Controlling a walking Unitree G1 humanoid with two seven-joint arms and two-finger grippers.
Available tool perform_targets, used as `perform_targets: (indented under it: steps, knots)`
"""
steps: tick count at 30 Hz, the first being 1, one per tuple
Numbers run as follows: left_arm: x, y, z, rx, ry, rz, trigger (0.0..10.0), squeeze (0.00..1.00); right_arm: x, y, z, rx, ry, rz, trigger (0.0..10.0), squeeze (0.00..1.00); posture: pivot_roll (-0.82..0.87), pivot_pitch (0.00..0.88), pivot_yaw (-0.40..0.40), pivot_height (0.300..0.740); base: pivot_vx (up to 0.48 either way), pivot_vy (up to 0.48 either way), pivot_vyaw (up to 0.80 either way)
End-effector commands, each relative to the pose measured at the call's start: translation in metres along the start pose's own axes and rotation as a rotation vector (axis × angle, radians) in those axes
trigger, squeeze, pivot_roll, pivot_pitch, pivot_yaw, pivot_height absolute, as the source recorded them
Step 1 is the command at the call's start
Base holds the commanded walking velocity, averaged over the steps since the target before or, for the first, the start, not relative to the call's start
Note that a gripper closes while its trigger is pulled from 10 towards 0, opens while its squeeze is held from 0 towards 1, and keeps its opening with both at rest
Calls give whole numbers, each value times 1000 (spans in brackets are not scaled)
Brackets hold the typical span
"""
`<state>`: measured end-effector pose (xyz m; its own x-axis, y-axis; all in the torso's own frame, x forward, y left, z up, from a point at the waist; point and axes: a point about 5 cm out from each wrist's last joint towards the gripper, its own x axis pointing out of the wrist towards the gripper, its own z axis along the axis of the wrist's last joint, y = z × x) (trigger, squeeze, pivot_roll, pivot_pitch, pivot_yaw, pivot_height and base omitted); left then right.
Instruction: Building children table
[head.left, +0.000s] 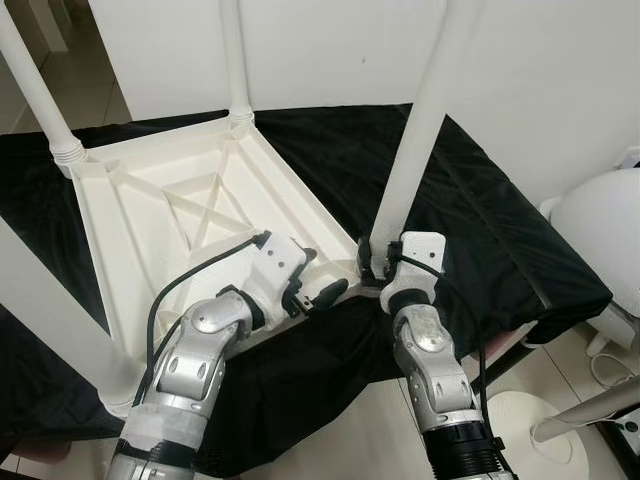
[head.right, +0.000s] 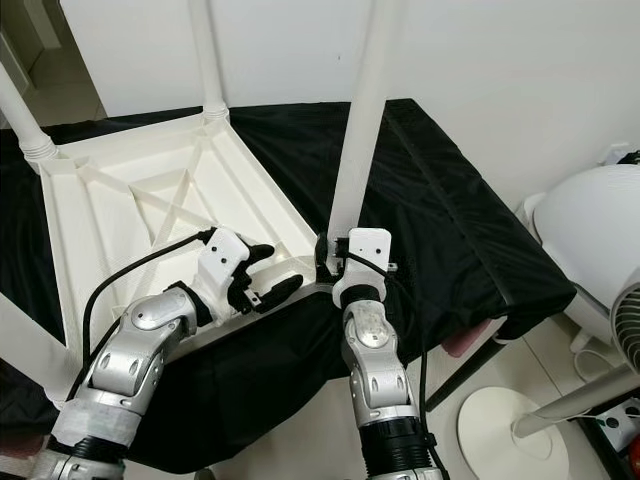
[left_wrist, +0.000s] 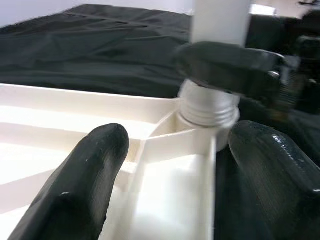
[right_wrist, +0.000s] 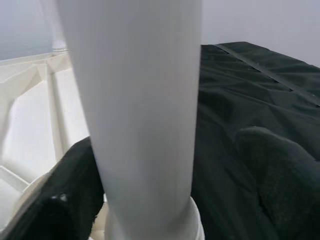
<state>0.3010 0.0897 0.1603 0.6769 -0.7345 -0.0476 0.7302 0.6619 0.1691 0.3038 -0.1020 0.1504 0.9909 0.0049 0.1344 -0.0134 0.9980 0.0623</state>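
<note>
Upside down on a black cloth (head.left: 480, 200), a white plastic table top (head.left: 150, 215) was seen lying with its ribbed underside facing up, and white legs were seen standing upright at its corners. The near-right leg (head.left: 420, 120) was set in the right-hand corner socket, a ribbed collar (left_wrist: 209, 106) showing at its base. That leg was straddled low down by the right gripper (head.left: 372, 262), one black finger on each side of it just above the collar. The left gripper (head.left: 318, 290) was held just beside the same corner with its fingers (left_wrist: 82, 180) spread apart, straddling the rim of the table top without pinching it. A white fan (head.right: 590, 240) was seen to the robot's right, beyond the cloth.
</note>
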Motion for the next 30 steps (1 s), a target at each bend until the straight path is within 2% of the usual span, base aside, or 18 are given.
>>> perform_targets:
  steps: [1,14,16,18,20,21,24,26,28,30]
  knots:
    - [-3,17,-6,-13,28,319,10000,0,-7,2,-7,44,19,-29,10000,0,17,12,24,740,0,0,0]
    - [-6,24,-10,11,45,361,10000,0,-7,-1,-6,41,1,2,10000,0,18,14,19,740,0,0,0]
    - [-9,24,-13,-11,63,475,10000,0,-7,-7,-7,43,5,-4,10000,0,22,26,17,740,0,0,0]
    - [-9,24,-13,-11,63,475,10000,0,-7,-7,-7,43,5,-4,10000,0,22,26,17,740,0,0,0]
    - [-10,22,-14,-14,69,517,10000,0,-7,-8,-7,43,6,-5,10000,0,20,29,19,740,0,0,0]
    - [-11,21,-14,-41,72,565,10000,0,-7,-9,-8,41,7,-3,10000,0,16,31,19,740,0,0,0]
    - [-11,22,-14,-59,70,593,10000,0,-7,-10,-7,40,6,-3,10000,0,12,34,19,740,0,0,0]
    - [-12,25,-12,-72,58,659,10000,0,-7,-9,-6,37,2,-6,10000,0,11,41,18,740,0,0,0]
    - [-12,25,-12,-72,58,659,10000,0,-7,-9,-6,37,2,-6,10000,0,11,41,18,740,0,0,0]
    - [-12,28,-11,-85,47,719,10000,0,-7,-5,-5,44,-6,1,10000,0,10,46,14,740,0,0,0]
